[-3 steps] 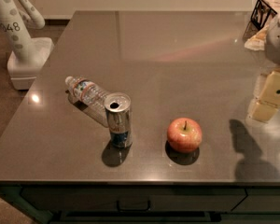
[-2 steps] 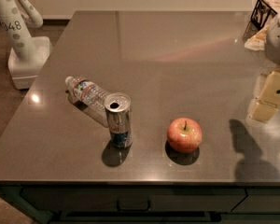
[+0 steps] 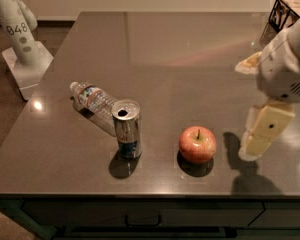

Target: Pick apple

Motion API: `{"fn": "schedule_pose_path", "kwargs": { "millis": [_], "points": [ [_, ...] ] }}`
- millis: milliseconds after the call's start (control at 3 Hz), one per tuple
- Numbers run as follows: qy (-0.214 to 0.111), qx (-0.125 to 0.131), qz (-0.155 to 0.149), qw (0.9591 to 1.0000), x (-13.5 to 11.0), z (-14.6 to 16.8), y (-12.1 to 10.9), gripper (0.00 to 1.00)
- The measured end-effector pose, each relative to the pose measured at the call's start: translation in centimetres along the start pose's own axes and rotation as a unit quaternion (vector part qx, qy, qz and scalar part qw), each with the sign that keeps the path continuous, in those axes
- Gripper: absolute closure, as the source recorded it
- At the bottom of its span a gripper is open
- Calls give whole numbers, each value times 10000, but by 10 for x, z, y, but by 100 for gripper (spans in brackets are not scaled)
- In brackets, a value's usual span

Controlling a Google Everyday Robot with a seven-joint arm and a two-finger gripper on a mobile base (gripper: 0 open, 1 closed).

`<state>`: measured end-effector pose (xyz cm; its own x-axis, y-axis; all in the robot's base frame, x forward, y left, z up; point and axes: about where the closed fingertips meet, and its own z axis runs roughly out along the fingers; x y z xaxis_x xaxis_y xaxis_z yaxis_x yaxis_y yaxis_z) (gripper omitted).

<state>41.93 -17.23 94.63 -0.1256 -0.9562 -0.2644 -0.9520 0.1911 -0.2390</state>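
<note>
The apple [image 3: 197,144] is round and red with yellowish patches and a short dark stem. It sits upright on the dark grey table [image 3: 170,49], near the front edge. My gripper [image 3: 253,151] hangs from the cream-white arm at the right, just right of the apple and apart from it, a little above the table top. It holds nothing that I can see.
A silver can [image 3: 126,129] stands upright left of the apple. A clear water bottle [image 3: 92,100] lies on its side behind the can. A black wire basket [image 3: 290,11] stands at the far right corner. A white robot stand [image 3: 20,44] is on the floor left of the table.
My gripper has moved left and down, closer to the apple. The apple, can and bottle have not moved.
</note>
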Motion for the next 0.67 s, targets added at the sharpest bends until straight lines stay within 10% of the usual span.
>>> {"fn": "schedule_pose_path", "kwargs": {
  "millis": [667],
  "points": [
    [-307, -289, -275, 9987, -23, 46, 27, 0]
  ]
}}
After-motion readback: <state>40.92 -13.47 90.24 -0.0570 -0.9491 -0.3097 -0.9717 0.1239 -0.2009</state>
